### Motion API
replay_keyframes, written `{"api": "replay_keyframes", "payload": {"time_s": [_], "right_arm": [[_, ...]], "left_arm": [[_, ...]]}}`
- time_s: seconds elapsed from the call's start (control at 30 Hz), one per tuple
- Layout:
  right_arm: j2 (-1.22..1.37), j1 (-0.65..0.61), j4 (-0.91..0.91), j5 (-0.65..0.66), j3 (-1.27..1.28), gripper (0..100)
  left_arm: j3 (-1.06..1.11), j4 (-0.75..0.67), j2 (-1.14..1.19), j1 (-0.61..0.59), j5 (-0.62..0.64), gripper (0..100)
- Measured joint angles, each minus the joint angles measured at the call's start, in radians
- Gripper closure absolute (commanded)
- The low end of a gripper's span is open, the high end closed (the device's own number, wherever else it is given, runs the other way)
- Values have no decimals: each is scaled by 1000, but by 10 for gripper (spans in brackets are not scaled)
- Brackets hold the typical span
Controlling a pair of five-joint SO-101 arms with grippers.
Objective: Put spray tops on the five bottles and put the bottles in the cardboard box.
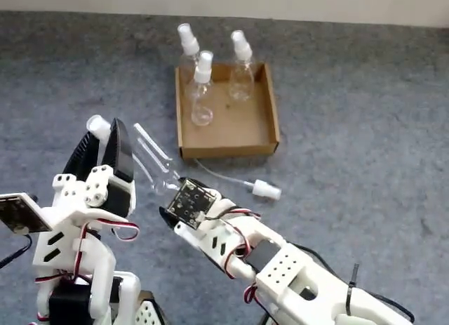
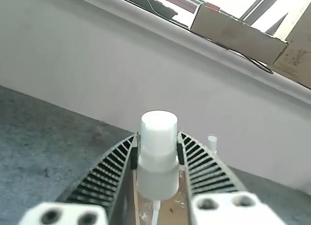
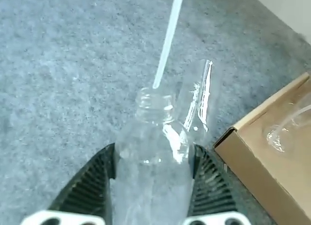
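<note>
1. Left gripper (image 2: 157, 136): in its own wrist view I see the fingers pinching a white spray top (image 2: 158, 154) by the collar, with the dip tube (image 2: 155, 216) running down between them. The high view places this gripper (image 1: 105, 130) left of the cardboard box (image 1: 228, 150).

2. Right gripper (image 3: 154, 152): the fingers are pressed against both sides of an open bottle (image 3: 151, 181), clear, with its bare neck pointing away from the wrist. The right wrist view gives the close detail: a thin white tube (image 3: 167, 40) ends at the bottle's mouth. I cannot tell whether it is inside.

3. A second clear shape (image 3: 199, 101) lies just beside that neck. I cannot tell what it is.

4. Capped bottles, three, upright, in the high view: two stand inside the box (image 1: 202, 93) (image 1: 240, 65). One is at its far left corner (image 1: 188, 44), and I cannot tell whether it is inside or behind.

5. Loose spray top (image 1: 266, 190): it lies on the grey carpet (image 1: 351, 128) near the box's front wall.
</note>
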Motion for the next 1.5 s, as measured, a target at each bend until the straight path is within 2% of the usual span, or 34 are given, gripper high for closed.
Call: {"api": "replay_keyframes", "payload": {"time_s": [0.17, 0.87, 1.13, 1.5], "right_arm": [[0, 0, 0, 0, 0, 995], [0, -2, 2, 2, 0, 995], [0, -2, 2, 2, 0, 995], [-2, 37, 2, 0, 0, 995]], "left_arm": [[0, 0, 0, 43, -6, 996], [-20, 48, 0, 52, -5, 996], [-26, 86, -2, 137, -49, 996], [-25, 91, -2, 129, -64, 996]]}}
